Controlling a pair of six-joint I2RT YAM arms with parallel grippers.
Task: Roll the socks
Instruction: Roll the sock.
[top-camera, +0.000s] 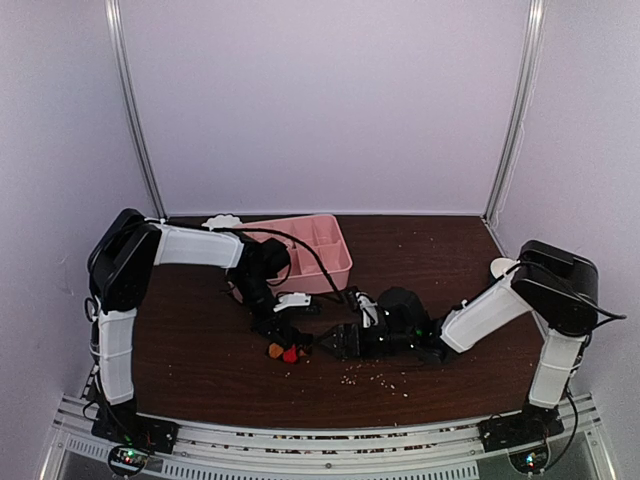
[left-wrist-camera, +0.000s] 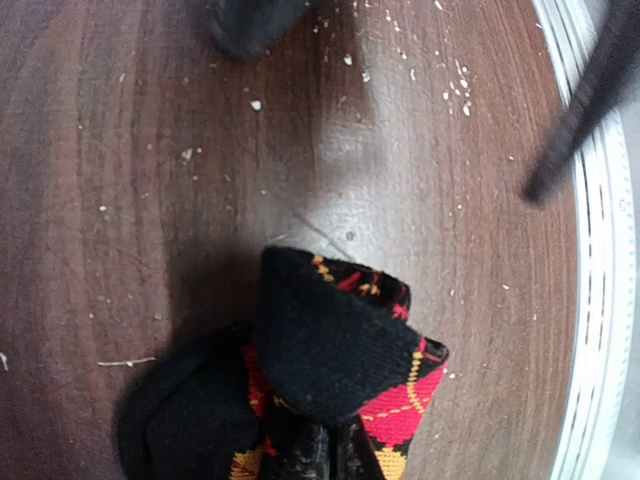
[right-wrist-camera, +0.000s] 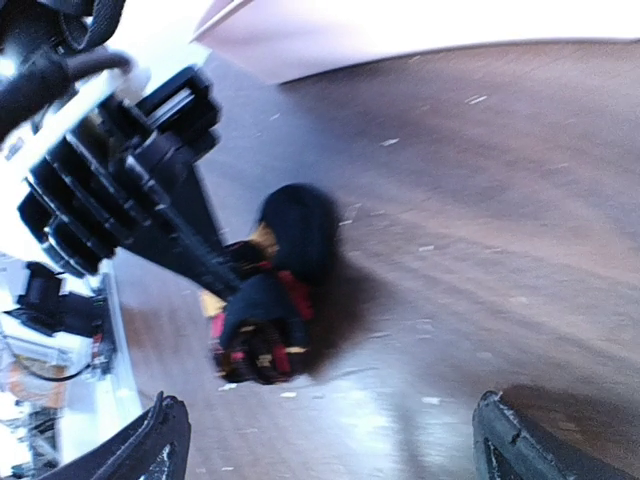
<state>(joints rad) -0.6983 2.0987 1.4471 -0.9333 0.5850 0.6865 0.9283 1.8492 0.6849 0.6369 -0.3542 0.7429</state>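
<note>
One black argyle sock (left-wrist-camera: 330, 350) lies folded over itself at the lower centre of the left wrist view, resting on the worktop (left-wrist-camera: 150, 200). The left jaws are clamped shut on its bottom edge. The right jaws stand wide apart, with the bundle ahead of their tips and untouched. The risk, as I judge it, is that the thin pinch slips and the springy fold unrolls, or that the right jaws knock it loose on closing in.
</note>
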